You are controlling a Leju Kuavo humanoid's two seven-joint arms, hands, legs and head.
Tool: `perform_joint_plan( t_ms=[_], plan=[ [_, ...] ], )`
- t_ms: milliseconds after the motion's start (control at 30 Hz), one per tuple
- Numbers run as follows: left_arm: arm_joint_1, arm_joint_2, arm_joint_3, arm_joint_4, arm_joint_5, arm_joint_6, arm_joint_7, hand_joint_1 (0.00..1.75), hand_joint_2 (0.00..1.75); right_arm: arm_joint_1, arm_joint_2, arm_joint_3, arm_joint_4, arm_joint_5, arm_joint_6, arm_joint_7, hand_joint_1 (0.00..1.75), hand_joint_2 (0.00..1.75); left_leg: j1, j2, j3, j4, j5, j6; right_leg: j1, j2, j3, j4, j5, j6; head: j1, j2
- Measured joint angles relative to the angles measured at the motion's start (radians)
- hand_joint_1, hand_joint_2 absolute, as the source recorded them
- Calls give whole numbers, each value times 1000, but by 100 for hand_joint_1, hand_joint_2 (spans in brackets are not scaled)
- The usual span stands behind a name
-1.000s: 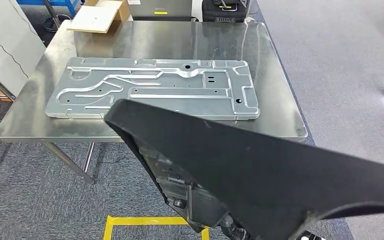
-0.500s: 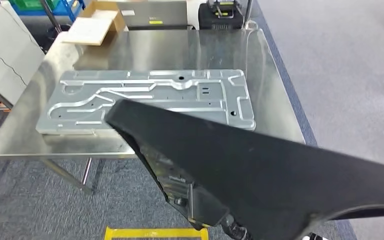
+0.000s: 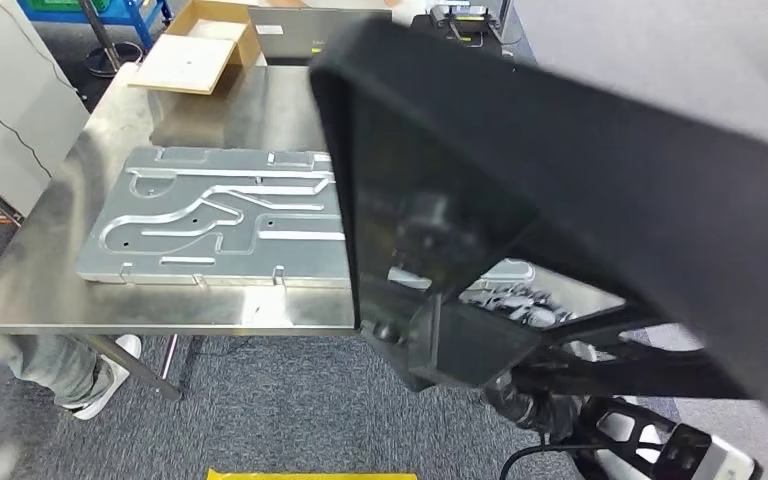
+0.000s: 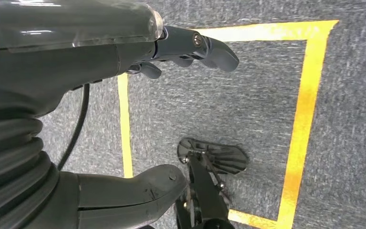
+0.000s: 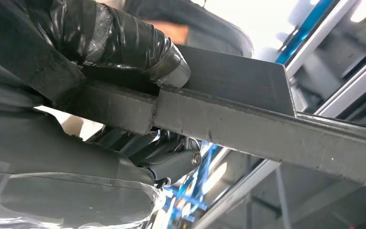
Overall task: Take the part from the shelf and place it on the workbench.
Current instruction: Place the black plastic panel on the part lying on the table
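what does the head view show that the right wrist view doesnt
Head view alone: the steel workbench, the stamped metal panel lying on it, a cardboard box at the far edge, and a person's leg beside the table. Right wrist view alone: the right hand gripping the part's edge. Both: the black part.

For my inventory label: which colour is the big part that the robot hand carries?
Black, matte; the part shows best in the head view, above the silver workbench.

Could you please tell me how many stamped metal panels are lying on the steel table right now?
1. The grey metal panel lies flat on the steel table; the held black part hides its right end, so another could be hidden there.
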State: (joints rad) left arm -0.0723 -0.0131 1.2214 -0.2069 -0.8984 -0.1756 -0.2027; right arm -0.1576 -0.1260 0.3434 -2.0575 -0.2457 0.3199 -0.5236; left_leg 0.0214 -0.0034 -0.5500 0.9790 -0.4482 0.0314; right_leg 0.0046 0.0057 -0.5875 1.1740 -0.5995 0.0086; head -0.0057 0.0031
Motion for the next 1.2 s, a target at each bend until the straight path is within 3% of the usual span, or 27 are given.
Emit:
perform_joint_plan(
  t_ms=[33, 67, 100, 133, 200, 233, 267, 333, 400, 433, 533, 567, 600, 633, 700, 767, 867, 933, 1033, 1067, 1100, 1133, 1200],
  plan=[
    [0, 0, 0, 0, -4, -2, -1, 0, 175, -18, -3, -14, 7, 2, -7, 11, 169, 175, -1, 0, 3, 0, -4, 1, -2, -1, -44, 63, -19, 2, 0, 0],
    [0, 0, -1, 0, -9, -3, -2, 0, 175, -39, -6, -31, 17, 11, -19, 24, 169, 175, -3, 0, 7, 1, -8, 1, -3, -1, -77, 97, -21, 2, 0, 0],
    [0, 1, -1, 0, -14, -4, -2, 0, 175, -64, -11, -49, 34, 31, -38, 36, 169, 175, -5, 0, 14, 1, -13, 2, -2, -1, -90, 93, 1, -2, 0, 0],
    [-1, 1, -2, 0, -19, -5, -3, 0, 175, -96, -18, -70, 57, 65, -64, 47, 169, 175, -9, -1, 22, 1, -17, 2, 0, -1, -83, 48, 44, -11, 0, 0],
    [-5, -1, -5, 1, -32, -5, -7, 0, 175, -172, -39, -118, 119, 161, -134, 65, 169, 175, -15, -3, 39, -3, -25, 3, 12, 0, -40, -93, 145, -40, -1, 0],
    [-8, -3, -8, 1, -38, -5, -8, 0, 175, -215, -51, -144, 158, 223, -173, 73, 169, 175, -14, -4, 43, -7, -28, 2, 19, 0, -22, -151, 175, -55, -1, 0],
    [-10, -4, -11, 2, -45, -5, -8, 0, 175, -260, -63, -167, 201, 290, -211, 82, 169, 175, -12, -5, 44, -12, -28, -1, 26, 0, -13, -183, 190, -65, -1, 0],
    [-13, -4, -21, 3, -59, -6, -5, 0, 175, -349, -89, -191, 300, 449, -277, 110, 169, 175, -12, -4, 45, -12, -19, -11, 29, 0, -4, -210, 195, -73, -1, 0],
    [-18, -3, -29, 3, -72, -7, 2, 0, 175, -431, -106, -180, 410, 631, -321, 149, 169, 175, -16, -3, 41, 10, -27, -18, 22, -4, 14, -229, 203, -73, -1, 0],
    [-23, -2, -32, 3, -77, -9, 4, 0, 175, -475, -110, -159, 474, 730, -335, 172, 169, 175, -16, -3, 24, 44, -46, -21, 16, -5, 21, -234, 205, -72, -1, 0],
    [-34, -1, -42, 3, -86, -18, 12, 0, 175, -604, -109, -33, 692, 988, -353, 231, 169, 175, -9, -3, -86, 228, -126, -36, 13, -5, 23, -233, 199, -72, -2, 0],
    [-35, -1, -45, 3, -88, -21, 13, 0, 175, -638, -103, 20, 762, 1041, -353, 244, 169, 175, -7, -3, -116, 267, -133, -42, 12, -5, 23, -230, 196, -71, -2, 0],
    [-36, 0, -48, 3, -88, -26, 13, 0, 175, -668, -93, 72, 826, 1075, -353, 254, 169, 175, -6, -2, -130, 271, -119, -48, 12, -4, 25, -227, 192, -69, -2, 0],
    [-37, 0, -50, 3, -89, -30, 12, 0, 175, -694, -81, 121, 885, 1098, -353, 263, 169, 175, -4, -2, -125, 235, -84, -51, 11, -4, 27, -223, 188, -66, -2, 0],
    [-39, 3, -52, 3, -89, -35, 11, 0, 175, -739, -58, 203, 979, 1121, -353, 274, 169, 175, -2, 0, -79, 97, 3, -52, 10, -6, 32, -212, 176, -58, -2, 0],
    [-40, 4, -52, 3, -90, -36, 10, 0, 175, -775, -44, 255, 1042, 1128, -354, 278, 169, 175, -5, 1, -49, 8, 34, -41, 12, -10, 29, -202, 166, -49, -2, 0],
    [-36, 4, -53, 3, -93, -37, 11, 0, 175, -808, -31, 297, 1104, 1129, -354, 280, 169, 175, -5, -1, -46, 0, 41, -21, 14, -14, 22, -193, 156, -38, -2, 0],
    [-36, 4, -53, 3, -94, -38, 10, 0, 175, -825, -27, 318, 1130, 1134, -352, 279, 169, 175, -1, -3, -45, -1, 43, -13, 11, -13, 4, -148, 125, -26, -2, 0],
    [-39, 4, -54, 3, -95, -38, 4, 0, 175, -854, -3, 367, 1180, 1147, -337, 270, 169, 175, 2, -1, -44, -2, 40, -7, -1, -10, -96, 51, 35, -8, -1, 0],
    [-41, 4, -56, 3, -95, -39, 0, 0, 175, -859, 10, 387, 1202, 1150, -332, 267, 169, 175, 3, 0, -43, -1, 38, -7, -5, -10, -127, 104, 22, -5, -2, 0],
    [-43, 4, -58, 3, -96, -40, -4, 0, 175, -860, 23, 403, 1222, 1151, -330, 265, 169, 175, 4, 0, -42, -1, 36, -8, -9, -10, -143, 123, 29, -3, -1, 0],
    [-44, 3, -60, 3, -98, -40, -7, 0, 175, -860, 37, 417, 1243, 1152, -331, 265, 169, 175, 5, 0, -39, -1, 34, -10, -12, -10, -137, 97, 57, -3, -1, 0],
    [-47, 0, -68, 3, -102, -41, -13, 0, 175, -861, 69, 435, 1280, 1151, -338, 268, 169, 175, 7, -1, -32, -1, 29, -15, -13, -10, -77, -47, 139, -9, -1, 0]
  ],
)
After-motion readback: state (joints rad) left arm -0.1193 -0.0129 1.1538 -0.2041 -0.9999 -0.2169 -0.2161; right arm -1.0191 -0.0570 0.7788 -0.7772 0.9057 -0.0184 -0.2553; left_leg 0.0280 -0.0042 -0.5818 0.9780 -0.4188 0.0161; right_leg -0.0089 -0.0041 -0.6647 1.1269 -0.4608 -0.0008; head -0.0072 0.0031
